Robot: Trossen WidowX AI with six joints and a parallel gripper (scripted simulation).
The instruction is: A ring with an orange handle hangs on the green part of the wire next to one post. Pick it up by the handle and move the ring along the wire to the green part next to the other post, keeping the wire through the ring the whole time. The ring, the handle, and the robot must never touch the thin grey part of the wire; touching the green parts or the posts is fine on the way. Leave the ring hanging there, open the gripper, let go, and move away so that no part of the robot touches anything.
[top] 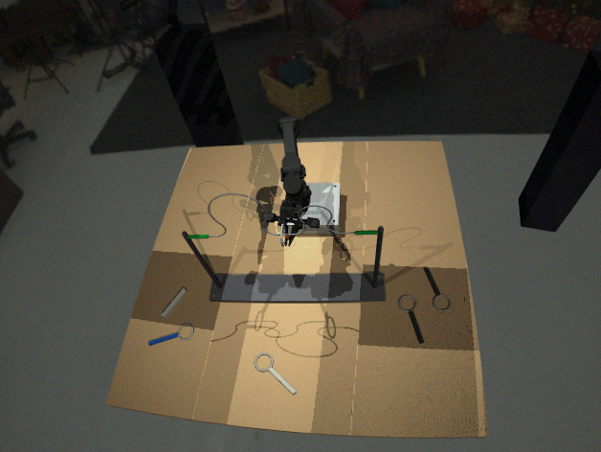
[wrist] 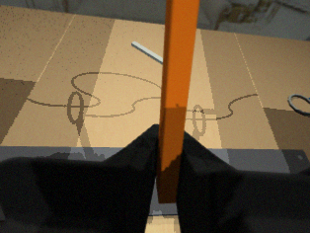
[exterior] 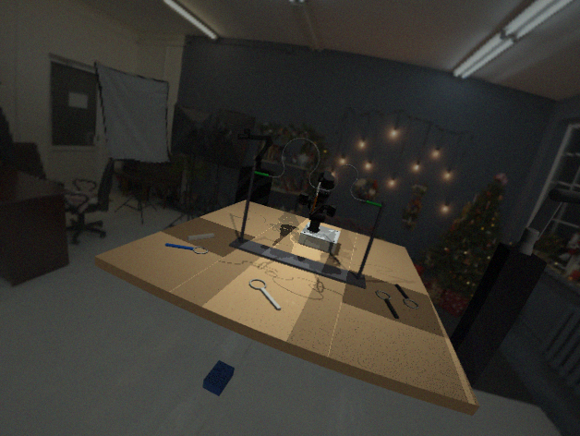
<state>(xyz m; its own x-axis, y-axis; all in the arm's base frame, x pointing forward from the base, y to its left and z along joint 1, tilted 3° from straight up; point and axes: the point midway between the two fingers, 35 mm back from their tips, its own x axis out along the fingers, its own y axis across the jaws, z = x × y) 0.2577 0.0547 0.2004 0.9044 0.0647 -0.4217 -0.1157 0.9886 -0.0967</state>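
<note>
The orange handle [top: 287, 237] [exterior: 314, 204] [wrist: 179, 64] is held between the fingers of my gripper [top: 288, 239] [wrist: 165, 131], which is shut on it. In the wrist view the handle stands upright. The ring [top: 282, 237] shows nearly edge-on in the top view, at the low middle stretch of the grey wire [top: 233, 193] [exterior: 299, 138]. Whether it touches the wire is too small to tell; it is out of the wrist view. The green parts are at the left post, green part [top: 198, 237] [exterior: 261, 174], and at the right post, green part [top: 367, 232] [exterior: 373, 203].
The left post [top: 203, 259] [exterior: 248, 206] and right post [top: 377, 257] [exterior: 370, 240] rise from a dark base bar [top: 242, 294]. Loose rings with blue [top: 164, 339], white [top: 281, 379] and black handles [top: 415, 327] lie on the table, with a pale stick [top: 173, 302].
</note>
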